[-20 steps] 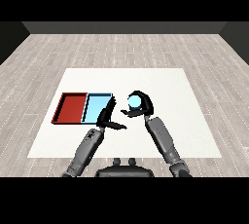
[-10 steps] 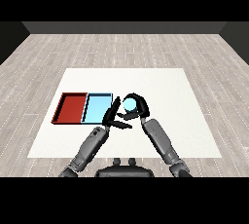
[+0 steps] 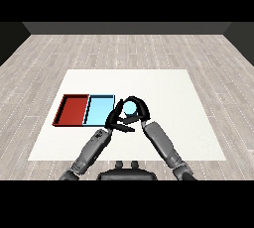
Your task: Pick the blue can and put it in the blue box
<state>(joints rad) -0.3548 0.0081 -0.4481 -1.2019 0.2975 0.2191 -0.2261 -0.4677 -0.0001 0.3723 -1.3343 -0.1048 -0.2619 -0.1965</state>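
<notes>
Curling round the blue can (image 3: 130, 107), right hand (image 3: 140, 110), just beside the light blue tray (image 3: 98, 109)

The left hand (image 3: 115, 119) seems to sit between the held can (image 3: 130, 107) and the blue tray (image 3: 99, 111); the tray's interior lies open.
</notes>
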